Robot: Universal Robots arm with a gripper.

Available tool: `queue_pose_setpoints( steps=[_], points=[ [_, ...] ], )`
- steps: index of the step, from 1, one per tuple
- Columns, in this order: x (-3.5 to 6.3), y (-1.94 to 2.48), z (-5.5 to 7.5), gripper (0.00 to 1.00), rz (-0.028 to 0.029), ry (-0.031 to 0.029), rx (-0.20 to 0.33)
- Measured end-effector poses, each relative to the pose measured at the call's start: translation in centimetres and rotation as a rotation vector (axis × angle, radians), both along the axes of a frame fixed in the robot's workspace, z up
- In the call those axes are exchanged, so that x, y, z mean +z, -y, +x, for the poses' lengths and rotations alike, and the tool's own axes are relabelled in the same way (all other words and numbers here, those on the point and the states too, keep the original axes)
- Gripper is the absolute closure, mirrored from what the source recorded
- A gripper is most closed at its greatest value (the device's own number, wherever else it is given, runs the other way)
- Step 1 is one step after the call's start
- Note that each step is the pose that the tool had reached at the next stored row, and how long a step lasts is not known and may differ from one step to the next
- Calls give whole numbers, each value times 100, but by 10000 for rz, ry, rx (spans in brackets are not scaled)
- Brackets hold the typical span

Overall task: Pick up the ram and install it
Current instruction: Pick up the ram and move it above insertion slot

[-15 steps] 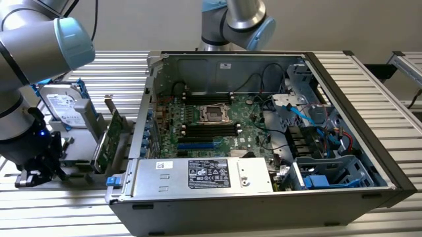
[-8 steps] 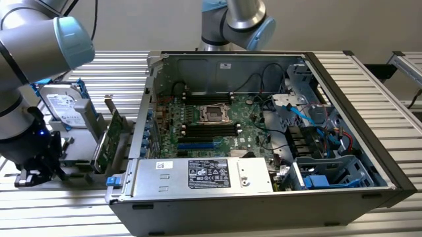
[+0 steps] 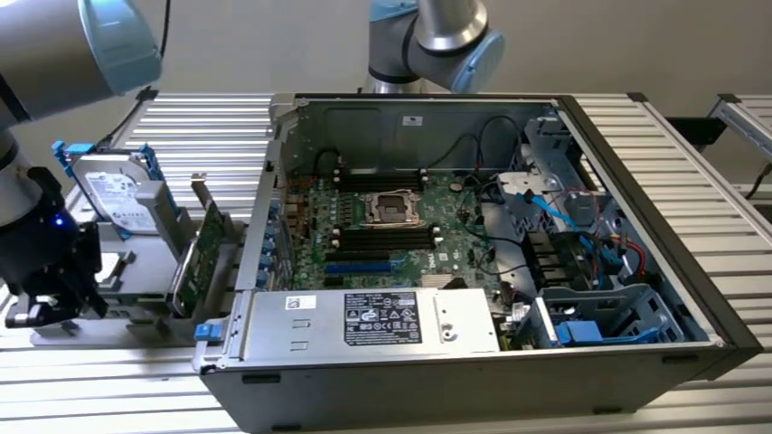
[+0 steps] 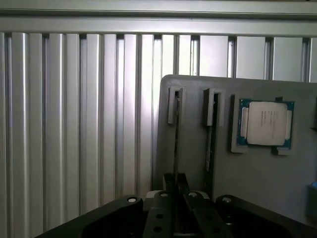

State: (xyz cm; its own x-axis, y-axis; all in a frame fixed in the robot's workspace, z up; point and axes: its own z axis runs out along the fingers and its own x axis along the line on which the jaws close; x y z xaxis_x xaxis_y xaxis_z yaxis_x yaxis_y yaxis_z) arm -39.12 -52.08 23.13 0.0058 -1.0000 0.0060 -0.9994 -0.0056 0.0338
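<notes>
The ram (image 4: pixel 176 144) is a thin stick seen edge-on, standing in a slot of the grey holder (image 4: pixel 257 173). My gripper (image 4: pixel 175 186) is low over that slot, and its two dark fingers (image 4: pixel 168 184) sit tight against the stick's sides, shut on it. A second thin stick (image 4: pixel 210 144) stands in the neighbouring slot. In the exterior view the gripper (image 3: pixel 42 303) hangs over the holder (image 3: pixel 121 271) at the exterior view's left, well apart from the open computer case (image 3: pixel 627 181). The motherboard (image 3: pixel 374 226) lies inside the case with its long black memory slots (image 3: pixel 380 240).
A CPU (image 4: pixel 266 123) lies in a recess of the holder beside the sticks. A hard drive (image 3: pixel 115 190) and a wide green expansion card (image 3: pixel 199 258) stand in the holder. The power supply (image 3: pixel 374 318) and cables (image 3: pixel 567 217) crowd the case. A second arm (image 3: pixel 435 36) stands behind.
</notes>
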Motion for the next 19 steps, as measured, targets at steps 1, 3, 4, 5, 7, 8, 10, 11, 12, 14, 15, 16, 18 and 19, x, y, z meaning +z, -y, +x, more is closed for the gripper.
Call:
queue_pose_setpoints(
  steps=[1, 3, 4, 5, 7, 8, 10, 11, 12, 14, 15, 16, 18, 19],
  points=[
    [45, 0, 5, 86, -1, -12, 1],
    [138, 0, 20, 86, 1, -39, 0],
    [184, 0, 29, 86, 0, -51, 0],
    [229, 0, 44, 86, 0, -65, 0],
    [316, 0, 87, 86, 2, -103, 0],
    [360, 0, 115, 86, 2, -129, 1],
    [451, 0, 186, 86, 0, -187, 0],
    [496, 0, 224, 86, 0, -211, 0],
    [542, 0, 265, 86, 1, -234, 1],
    [632, 0, 345, 86, 0, -278, 1],
    [677, 0, 385, 86, 0, -299, 2],
    [723, 0, 425, 86, 1, -319, 2],
    [813, 0, 506, 86, 0, -360, 3],
    [858, 0, 547, 86, 0, -380, 4]
  ],
)
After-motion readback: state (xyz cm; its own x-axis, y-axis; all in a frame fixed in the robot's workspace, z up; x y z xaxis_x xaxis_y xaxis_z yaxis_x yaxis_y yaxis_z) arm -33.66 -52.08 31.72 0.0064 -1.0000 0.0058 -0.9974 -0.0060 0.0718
